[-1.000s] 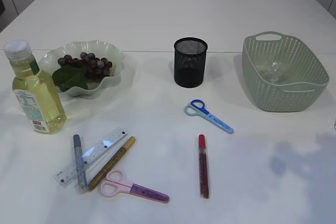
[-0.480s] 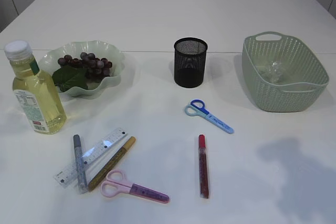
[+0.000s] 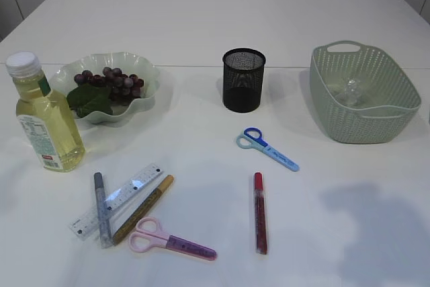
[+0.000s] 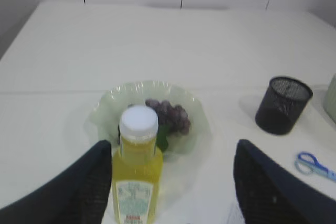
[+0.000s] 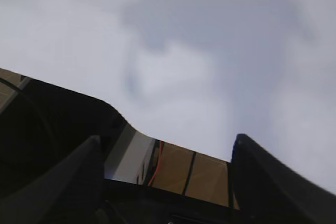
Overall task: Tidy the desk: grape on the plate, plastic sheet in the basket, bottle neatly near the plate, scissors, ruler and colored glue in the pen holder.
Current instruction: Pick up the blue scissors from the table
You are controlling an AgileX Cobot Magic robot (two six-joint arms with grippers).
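Exterior view shows the black mesh pen holder [image 3: 244, 79] upright near the middle of the white table [image 3: 201, 18]. Left of it sits the pale green wavy-rimmed plate [image 3: 144, 72] with the dark purple grape bunch [image 3: 111, 83] and a green leaf on it; the yellow-filled plastic bottle with a white cap [image 3: 44, 115] stands just beside that plate, nearer the camera. Right of the pen holder is the sage green woven basket [image 3: 376, 119], with the crumpled clear plastic sheet [image 3: 351, 90] inside, hard to make out. Nearer than the holder lie the blue scissors [image 3: 267, 148] and the red glue pen [image 3: 259, 212]. Further left of these, the clear ruler [image 3: 127, 193], grey glue pen [image 3: 101, 208] and gold glue pen [image 3: 142, 209] overlap, with the pink and purple scissors [image 3: 171, 240] touching the gold pen's tip.

Neither arm appears there. Left wrist view has the left gripper [image 4: 173, 177] spread wide and empty, raised above the bottle. Right wrist view shows the right gripper [image 5: 165, 174] also spread, empty, over bare table at its edge.
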